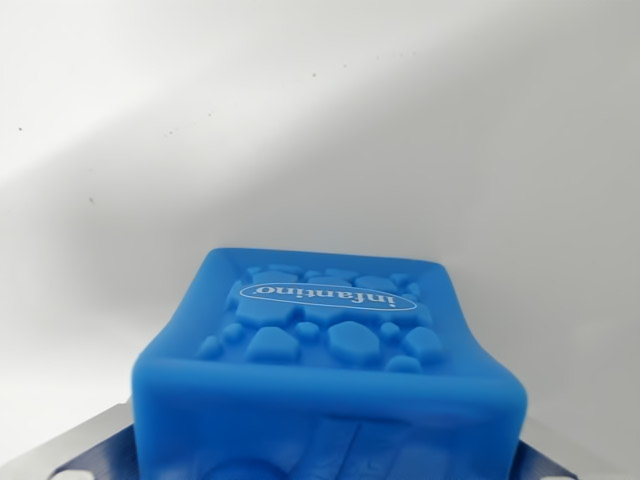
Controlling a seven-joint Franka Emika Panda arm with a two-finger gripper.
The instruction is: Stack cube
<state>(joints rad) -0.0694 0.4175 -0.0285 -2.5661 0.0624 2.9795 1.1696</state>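
My claw point(325, 462) sits at the bottom edge of the frame, and I see only its metal parts poking out at the lower left and lower right corners; the blue cube point(330, 350) fills the space between them, so I judge the claw to be clamped on it, though the contact itself is hidden behind the cube's bulk; the cube occupies the lower centre of the frame, looming large and partly blurred because it sits so close to the camera; its raised pebble pattern and a white oval label face towards the lens; the label reads upside down here; I take the cube to be held clear of the pale worktop point(320, 130), which spreads empty across the whole upper half of the frame, marked only by a few tiny dark specks; I cannot tell how high it hangs; no second cube shows anywhere, so I have no stacking target in sight; no container appears in this view either.
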